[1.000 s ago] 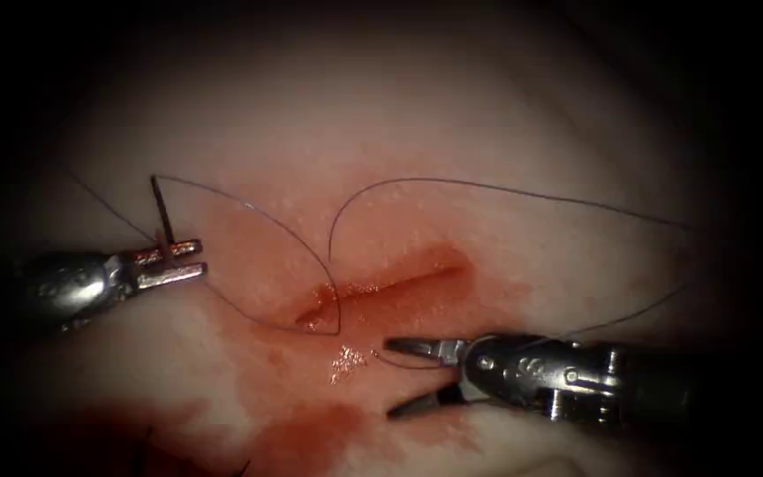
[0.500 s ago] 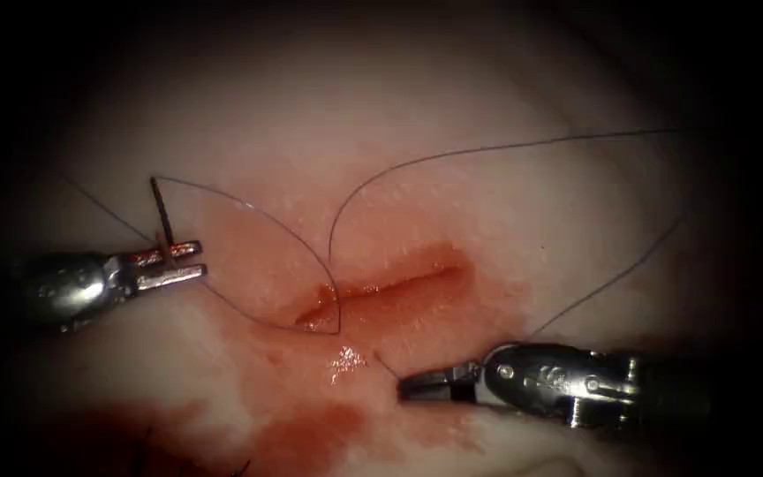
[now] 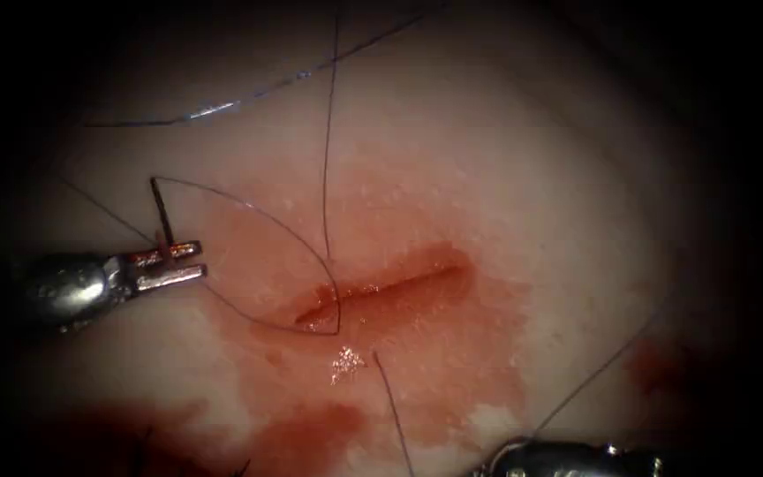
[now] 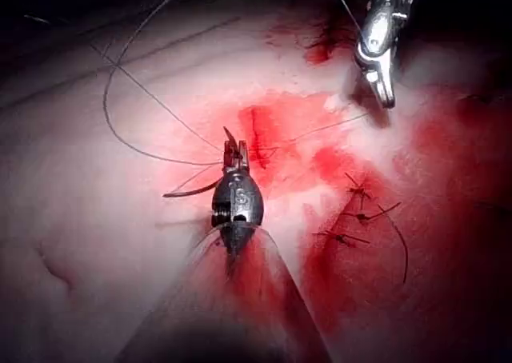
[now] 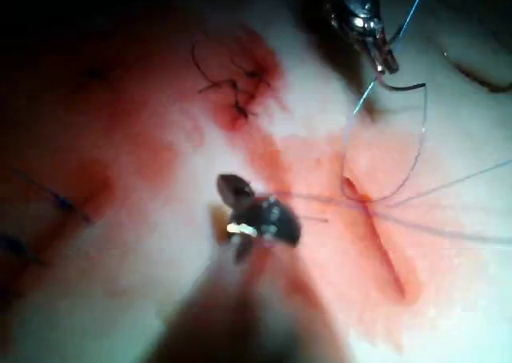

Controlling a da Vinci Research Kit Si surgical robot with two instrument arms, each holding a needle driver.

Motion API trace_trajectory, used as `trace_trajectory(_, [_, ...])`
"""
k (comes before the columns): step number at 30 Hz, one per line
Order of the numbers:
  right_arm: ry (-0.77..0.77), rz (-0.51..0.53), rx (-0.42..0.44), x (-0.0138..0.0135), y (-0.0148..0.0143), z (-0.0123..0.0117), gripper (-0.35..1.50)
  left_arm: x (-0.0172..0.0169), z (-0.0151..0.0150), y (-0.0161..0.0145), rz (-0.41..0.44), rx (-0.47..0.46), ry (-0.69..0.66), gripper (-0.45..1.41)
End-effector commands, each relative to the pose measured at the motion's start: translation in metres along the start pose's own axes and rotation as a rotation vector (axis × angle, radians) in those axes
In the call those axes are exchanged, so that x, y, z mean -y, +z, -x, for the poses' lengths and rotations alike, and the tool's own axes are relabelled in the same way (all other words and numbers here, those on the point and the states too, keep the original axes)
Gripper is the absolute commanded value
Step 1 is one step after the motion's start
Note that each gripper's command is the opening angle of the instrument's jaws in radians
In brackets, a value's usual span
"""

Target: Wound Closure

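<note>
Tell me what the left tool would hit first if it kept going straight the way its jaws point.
The left tool, shut on the needle near its lower end, points right toward the cut. It would probably meet the thread loop lying left of the cut first, then the red fluid. Depth is unclear.

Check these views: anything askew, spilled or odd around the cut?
Red fluid has spread over the pale pork tissue below the cut. Thin dark thread lies in loose loops across it. The curved metal needle is out of the tissue, left of the cut, in the left tool. Nothing looks damaged.
</note>
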Motion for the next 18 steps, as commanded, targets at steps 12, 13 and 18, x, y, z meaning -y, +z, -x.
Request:
trace_trajectory(12, [-0.083,0.112,-0.023,0.0003,-0.0012,-0.0005,1.08,-0.0001,0.0006,0.0006,0.003,0.002,0.000,-0.45])
trace_trajectory(13, [-0.083,0.160,-0.027,-0.0008,-0.0017,-0.0002,1.13,-0.0001,0.0006,0.0006,0.003,0.002,0.000,-0.45])
trace_trajectory(18, [-0.031,0.308,0.029,-0.0051,-0.0037,0.0021,1.06,-0.0001,0.0006,0.0006,0.003,0.002,0.000,-0.45])
